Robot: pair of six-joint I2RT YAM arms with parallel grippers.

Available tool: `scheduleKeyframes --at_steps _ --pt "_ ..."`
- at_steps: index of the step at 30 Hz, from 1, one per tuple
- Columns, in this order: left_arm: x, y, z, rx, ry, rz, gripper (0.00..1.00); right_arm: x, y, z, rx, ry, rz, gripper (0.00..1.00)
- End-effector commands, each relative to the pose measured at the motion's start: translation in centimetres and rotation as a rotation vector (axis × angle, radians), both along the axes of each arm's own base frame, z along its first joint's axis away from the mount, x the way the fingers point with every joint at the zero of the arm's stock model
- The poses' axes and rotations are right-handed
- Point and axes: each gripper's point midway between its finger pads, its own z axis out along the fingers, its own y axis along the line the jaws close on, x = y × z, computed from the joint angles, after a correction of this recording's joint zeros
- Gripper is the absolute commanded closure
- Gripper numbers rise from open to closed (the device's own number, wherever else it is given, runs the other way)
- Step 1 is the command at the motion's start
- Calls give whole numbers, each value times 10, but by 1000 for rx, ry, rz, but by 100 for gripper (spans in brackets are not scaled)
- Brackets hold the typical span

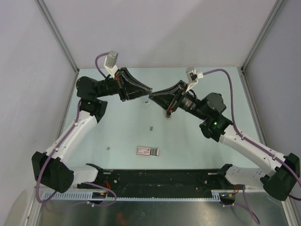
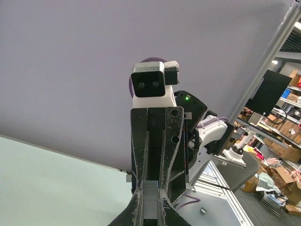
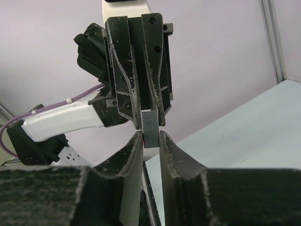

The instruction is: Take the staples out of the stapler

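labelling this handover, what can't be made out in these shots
Top view: the grey ribbed block is hidden where left pincer and right pincer tips meet.
Right wrist view: right pincer's fingers flank the block; its lower end is covered, so contact is unclear.
Top view: stapler too small to show any staples inside; loose specks too small to identify.

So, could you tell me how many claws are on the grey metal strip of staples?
1. The left claw pinches one end of the grey staple strip, the right claw is still open around the other; none hidden.
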Motion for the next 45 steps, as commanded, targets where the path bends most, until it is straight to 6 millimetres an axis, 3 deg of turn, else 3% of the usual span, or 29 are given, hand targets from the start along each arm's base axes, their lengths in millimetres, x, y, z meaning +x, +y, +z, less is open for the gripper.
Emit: scheduleKeyframes --at_steps 1,10,19,21,23,24,27,30,37,41,45 --pt "-10 0 5 -16 -38 -17 100 -3 -2 13 42 -26 -4 77" --pt "-11 0 4 -15 -47 -16 100 1 -1 12 47 -11 -15 65" --pt "-10 0 4 -15 -60 -14 98 1 -1 10 38 -13 -17 86" --pt "-10 0 4 -12 -71 -15 84 2 -2 9 28 -13 -29 89" --pt "-8 1 1 7 -79 -4 60 5 -3 2 0 3 -44 91" --pt "-3 0 -2 33 -84 16 52 8 -4 -4 -25 17 -56 92" --pt "17 3 -17 148 -133 120 44 20 -10 -35 -135 82 -112 97" --pt "40 12 -52 291 -161 247 43 30 -16 -69 -248 153 -169 100" --pt "73 48 -164 647 -280 430 44 33 -31 -145 -496 330 -241 100" --pt "76 67 -224 834 -352 433 46 13 -27 -194 -659 428 -195 100" --pt "77 86 -269 996 -432 419 55 -27 -10 -231 -750 499 -80 100"
